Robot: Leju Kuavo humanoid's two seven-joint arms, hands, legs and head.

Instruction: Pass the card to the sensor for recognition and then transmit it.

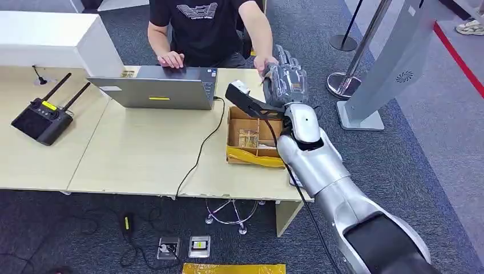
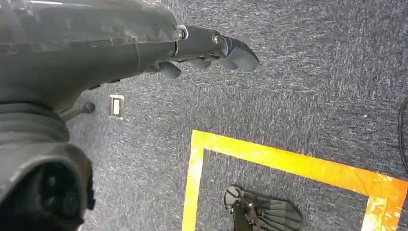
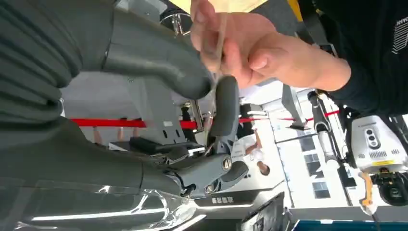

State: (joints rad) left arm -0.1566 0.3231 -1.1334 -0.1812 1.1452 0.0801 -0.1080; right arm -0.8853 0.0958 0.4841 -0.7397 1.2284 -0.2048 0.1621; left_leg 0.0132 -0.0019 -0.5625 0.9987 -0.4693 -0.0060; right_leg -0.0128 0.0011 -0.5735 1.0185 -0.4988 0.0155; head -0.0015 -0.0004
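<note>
One laptop (image 1: 157, 87), one remote controller (image 1: 43, 119), one cardboard box (image 1: 254, 138), one person (image 1: 202, 28).

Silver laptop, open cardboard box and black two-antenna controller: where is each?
Silver laptop (image 1: 165, 91), head view, back of its lid.
Open cardboard box (image 1: 233, 127), head view, left wall.
Black two-antenna controller (image 1: 41, 120), head view, its body.

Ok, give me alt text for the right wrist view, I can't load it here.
The robot's right hand pinches a thin card between its thick grey thumb and a dark finger, while a person's hand grips the same card. The person wears a black shirt; behind are a red barrier tape and a grey scanner device.
</note>
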